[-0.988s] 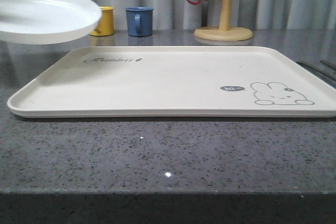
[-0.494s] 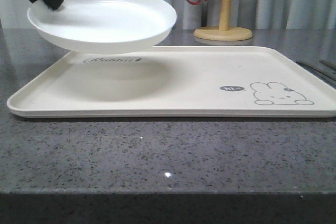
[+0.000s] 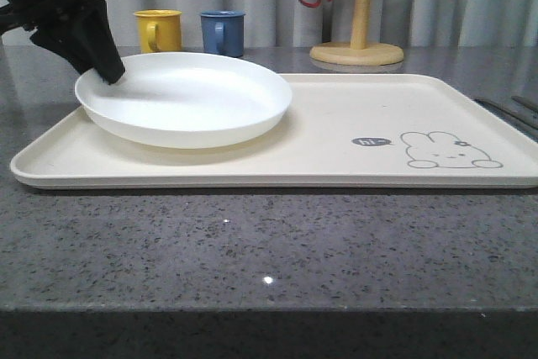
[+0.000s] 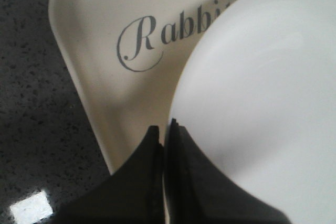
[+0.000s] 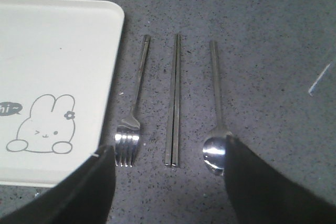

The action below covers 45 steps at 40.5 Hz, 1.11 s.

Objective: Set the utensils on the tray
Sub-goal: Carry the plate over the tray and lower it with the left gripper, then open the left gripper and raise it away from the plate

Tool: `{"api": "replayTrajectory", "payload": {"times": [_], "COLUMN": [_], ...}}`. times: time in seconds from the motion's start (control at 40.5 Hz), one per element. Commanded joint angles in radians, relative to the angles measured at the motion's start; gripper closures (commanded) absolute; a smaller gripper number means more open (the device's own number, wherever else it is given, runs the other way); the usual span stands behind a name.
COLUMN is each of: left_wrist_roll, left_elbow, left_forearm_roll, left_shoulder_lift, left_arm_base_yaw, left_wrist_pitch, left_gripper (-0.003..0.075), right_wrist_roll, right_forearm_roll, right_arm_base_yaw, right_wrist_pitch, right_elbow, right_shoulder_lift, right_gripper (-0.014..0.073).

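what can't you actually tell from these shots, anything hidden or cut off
- Whether the plate rests on the tray or sits just above it: front view, its underside is hidden by its own rim.
- "Rabbit" script: left wrist view, the plate covers its end.
- Spoon bowl: right wrist view, partly behind a right hand finger.
- Left hand grip: the fingers are pinched on the plate rim.

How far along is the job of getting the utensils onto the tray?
Nothing is finished yet. In hand: the left pincer is shut on the plate rim, with the plate low over the tray left half; whether it rests there is unclear. Left: the fork, chopsticks and spoon lie on the counter beside the tray, below the open right pincer.
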Motion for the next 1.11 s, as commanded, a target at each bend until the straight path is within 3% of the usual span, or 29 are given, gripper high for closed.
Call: {"api": "replayTrajectory", "payload": {"times": [0.0, 0.618, 0.717, 0.939, 1.087], "left_wrist_roll": [0.001, 0.001, 0.001, 0.001, 0.001], "left_elbow": [-0.026, -0.026, -0.026, -0.026, -0.028], "left_forearm_roll": [-0.017, -0.034, -0.034, -0.011, 0.029], "left_shoulder_lift": [-0.047, -0.007, -0.006, -0.008, -0.029], "left_arm_base_yaw": [-0.01, -0.027, -0.027, -0.027, -0.027], "left_wrist_pitch": [-0.038, 0.007, 0.007, 0.007, 0.001], "left_gripper": [0.0739, 0.0729, 0.067, 0.043, 0.0418], "right_wrist_roll": [-0.006, -0.006, -0.006, -0.006, -0.006], "right_forearm_roll": [-0.013, -0.013, -0.013, -0.013, -0.013], "right_arm_base_yaw": [-0.005, -0.005, -0.005, -0.005, -0.005], "right_wrist_pitch": [-0.062, -0.062, -0.062, -0.061, -0.061], "right_elbow": [-0.024, -0.024, -0.024, -0.024, -0.024], "right_shoulder_lift": [0.005, 0.005, 0.005, 0.005, 0.005], "right_gripper": [0.0117, 0.0117, 0.0117, 0.0117, 0.0117]}}
